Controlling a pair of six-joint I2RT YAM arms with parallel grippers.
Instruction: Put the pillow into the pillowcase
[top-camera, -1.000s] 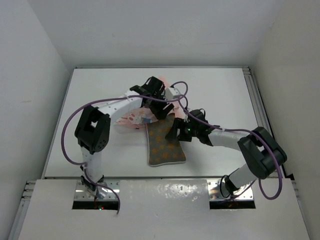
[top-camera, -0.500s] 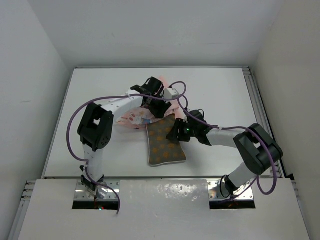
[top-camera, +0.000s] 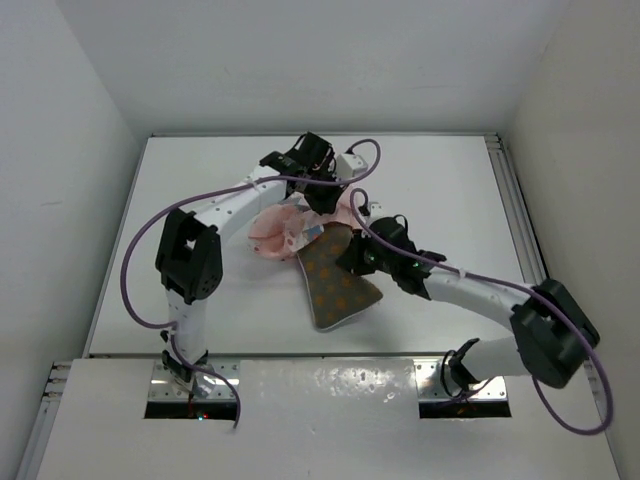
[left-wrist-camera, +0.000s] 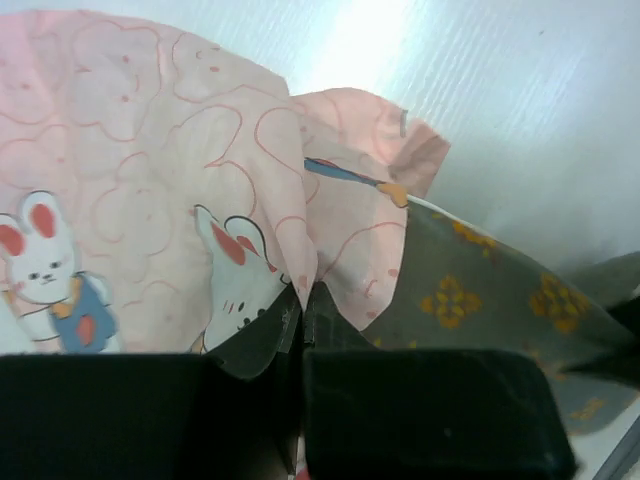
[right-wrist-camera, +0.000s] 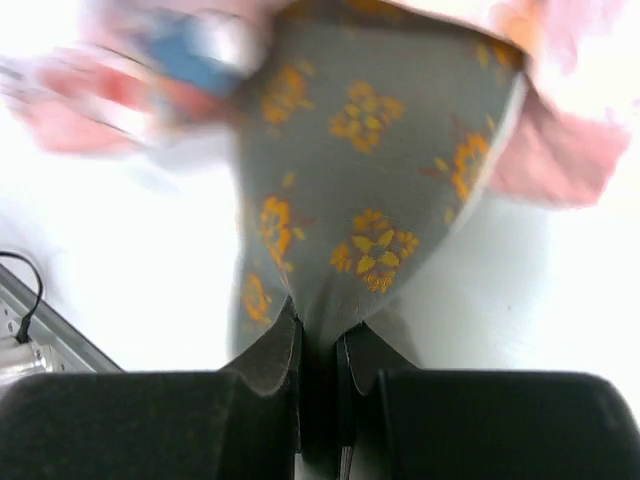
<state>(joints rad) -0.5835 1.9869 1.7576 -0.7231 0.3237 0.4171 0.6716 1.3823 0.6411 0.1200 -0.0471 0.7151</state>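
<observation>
Left gripper (left-wrist-camera: 302, 300) clamps pillowcase (left-wrist-camera: 150, 180) hem, right gripper (right-wrist-camera: 318, 335) pinches pillow (right-wrist-camera: 370, 170), whose end ahead hides under blurred cloth.

Middle of the bench (top-camera: 450, 180) is pretty jammed: pillow (top-camera: 340, 288) and pillowcase (top-camera: 275, 228) bunched together, left end effector (left-wrist-camera: 300, 305) on the cloth's far side, right end effector (right-wrist-camera: 320, 330) at the pillow's right edge, both arms (top-camera: 230, 205) arching over with purple cables (top-camera: 126, 280) looping out. Free lanes are the far left strip, the right corner past the right forearm, and the back edge. Walls (top-camera: 90, 100) box in three sides
</observation>
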